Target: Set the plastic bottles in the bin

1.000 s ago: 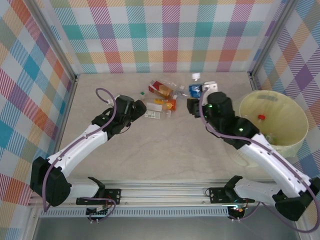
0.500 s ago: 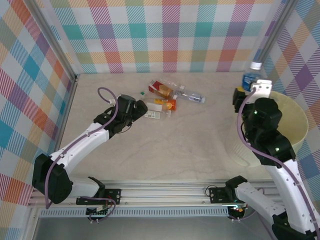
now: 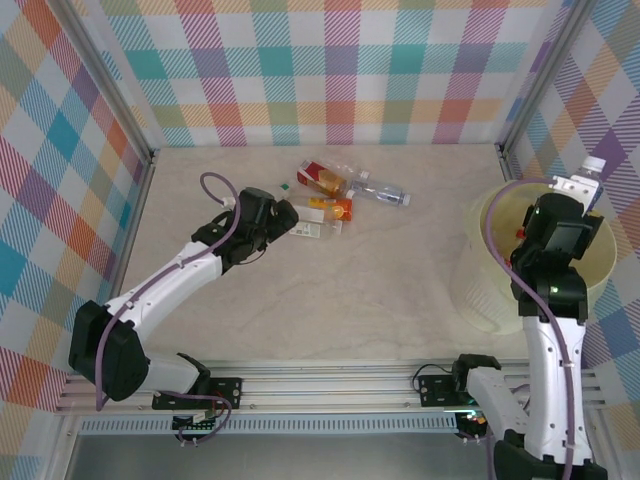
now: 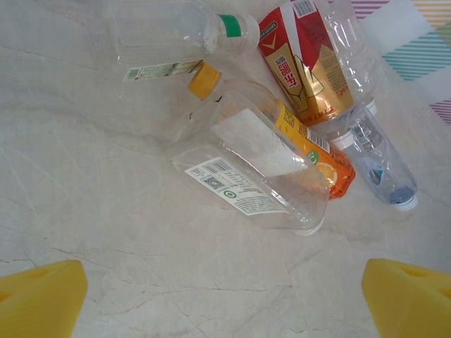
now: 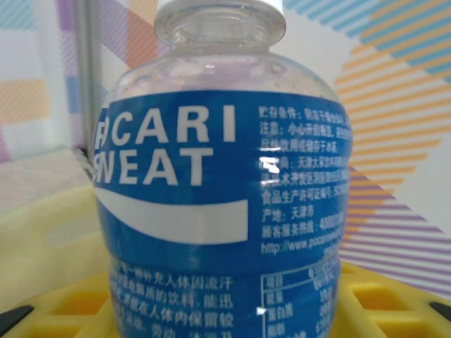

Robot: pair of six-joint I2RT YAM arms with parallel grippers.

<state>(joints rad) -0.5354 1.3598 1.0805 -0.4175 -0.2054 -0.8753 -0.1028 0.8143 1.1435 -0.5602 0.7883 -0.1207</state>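
Observation:
Several plastic bottles lie in a pile at the table's back middle: a red-label one (image 3: 320, 178) (image 4: 306, 63), an orange-label one with a yellow cap (image 3: 333, 208) (image 4: 261, 165), a clear green-capped one (image 4: 169, 35) and a small blue-capped one (image 3: 385, 192) (image 4: 384, 165). My left gripper (image 3: 285, 215) (image 4: 225, 310) stands open just short of the orange-label bottle, with nothing between its yellow fingertips (image 4: 42, 299). My right gripper (image 3: 575, 190) (image 5: 225, 317) is shut on a blue-label bottle (image 3: 593, 165) (image 5: 218, 211), held upright above the far rim of the pale yellow bin (image 3: 482, 225).
The bin stands at the table's right side with a red-capped item (image 3: 520, 233) inside it. Plaid walls close the back and both sides. Bare table lies between the bottle pile and the bin.
My right arm has swung from the bottle pile to over the bin, carrying the blue-label bottle. The left gripper has edged slightly toward the pile and stayed open.

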